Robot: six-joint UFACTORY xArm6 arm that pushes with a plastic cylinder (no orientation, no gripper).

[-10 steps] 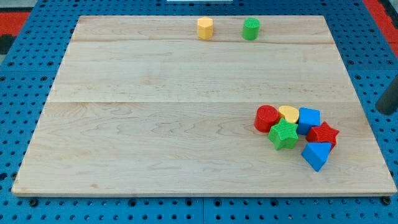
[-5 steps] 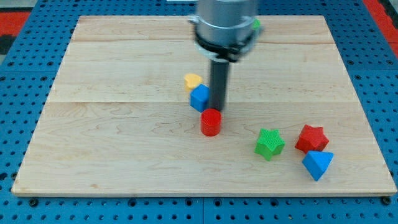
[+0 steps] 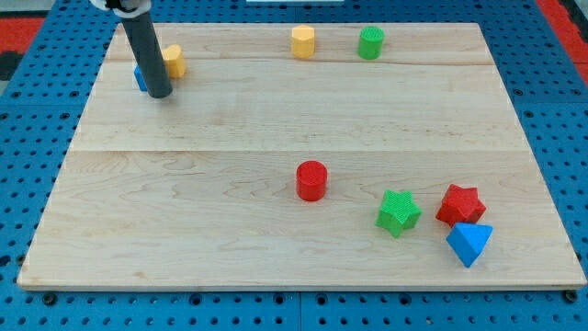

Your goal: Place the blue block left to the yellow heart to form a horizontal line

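The yellow heart [image 3: 174, 61] lies near the board's top left. A blue block [image 3: 140, 77] sits just left of it and slightly lower, mostly hidden behind my rod. My tip [image 3: 158, 94] rests on the board right below and between the two, touching or nearly touching the blue block's right side.
A yellow block [image 3: 303, 41] and a green cylinder [image 3: 371, 42] stand at the top edge. A red cylinder [image 3: 311, 180] is at the centre. A green star [image 3: 398, 212], a red star [image 3: 460, 204] and a blue triangle [image 3: 469, 243] lie at the lower right.
The rod has moved from the board's middle to the top left, and the blue block and yellow heart have moved there with it. The red cylinder stayed in place.
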